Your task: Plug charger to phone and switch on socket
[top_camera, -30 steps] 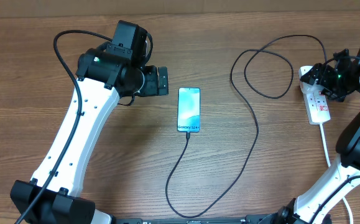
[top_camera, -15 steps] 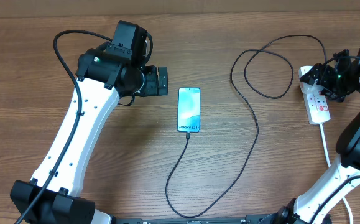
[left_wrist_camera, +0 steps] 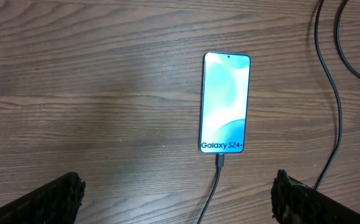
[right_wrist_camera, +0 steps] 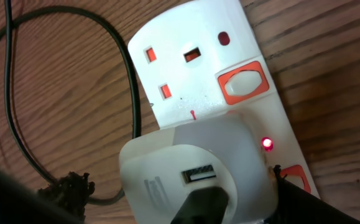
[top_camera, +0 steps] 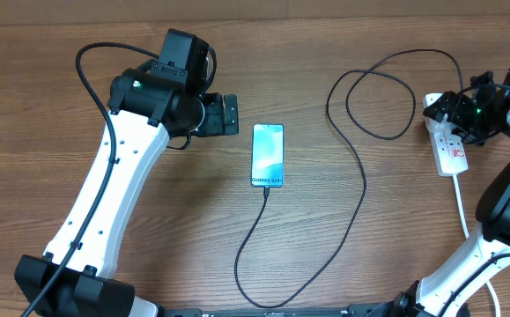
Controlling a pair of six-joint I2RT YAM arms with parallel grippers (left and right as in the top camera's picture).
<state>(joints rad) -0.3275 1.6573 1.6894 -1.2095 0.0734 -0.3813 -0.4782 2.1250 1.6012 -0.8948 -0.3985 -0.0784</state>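
Hovering spread wide and empty, the left pincer (top_camera: 228,114) is just left of the phone (top_camera: 268,155), which lies screen-up and lit on the surface (top_camera: 43,106). The right pincer (top_camera: 453,113), also spread, straddles a white adapter (right_wrist_camera: 192,162) plugged into the middle of the socket (top_camera: 451,151); a red lamp (right_wrist_camera: 267,144) glows beside it. The charger (top_camera: 361,189) is in the phone's near end and loops round to the adapter

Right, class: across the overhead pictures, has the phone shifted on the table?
No. The phone sits at the same spot, equally far left of the socket, screen lit, charger plugged into its lower edge.
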